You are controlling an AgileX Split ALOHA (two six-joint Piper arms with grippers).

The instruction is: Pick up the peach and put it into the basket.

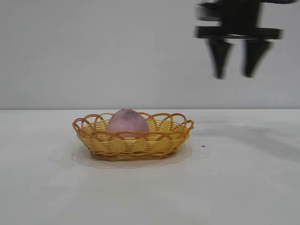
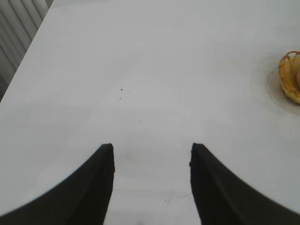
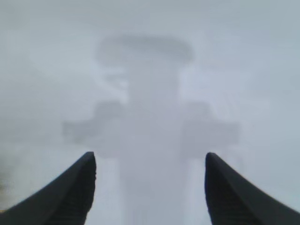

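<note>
The dull pink peach [image 1: 128,123] lies inside the yellow wicker basket [image 1: 136,143] with an orange-brown looped rim, on the white table. My right gripper [image 1: 236,70] hangs high above the table, up and to the right of the basket, open and empty, fingers pointing down. In the right wrist view its open fingertips [image 3: 149,159] frame only bare table and the gripper's own shadow. My left gripper [image 2: 152,147] is open and empty over bare table; the basket's edge [image 2: 287,77] shows far off in the left wrist view. The left arm is out of the exterior view.
The white table [image 1: 243,187] spreads wide around the basket, with a plain wall behind it. A ribbed panel [image 2: 16,28] stands beside the table's edge in the left wrist view. A few dark specks [image 2: 121,90] mark the table.
</note>
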